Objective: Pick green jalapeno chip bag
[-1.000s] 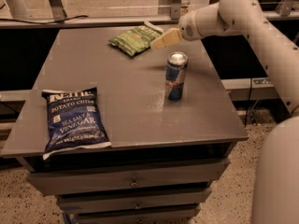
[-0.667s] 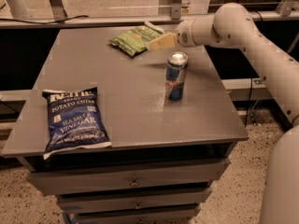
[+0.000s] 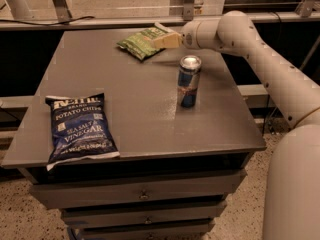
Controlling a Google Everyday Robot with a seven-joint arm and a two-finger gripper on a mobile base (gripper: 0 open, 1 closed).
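The green jalapeno chip bag [image 3: 140, 42] lies flat near the back edge of the grey table [image 3: 135, 99], a little right of centre. My gripper [image 3: 161, 40] reaches in from the right on its white arm [image 3: 250, 49] and its pale fingers [image 3: 167, 40] sit at the bag's right end, just over it. I cannot tell whether they touch the bag.
A blue and silver drink can [image 3: 189, 81] stands upright on the table, just in front of the gripper. A dark blue Sea Salt & Vinegar chip bag [image 3: 79, 127] lies at the front left corner. Drawers [image 3: 143, 195] sit under the table. A railing [image 3: 125, 21] runs behind it.
The gripper has moved left along the back of the table, from just right of the green bag to its right end. The bags and the can have not moved.
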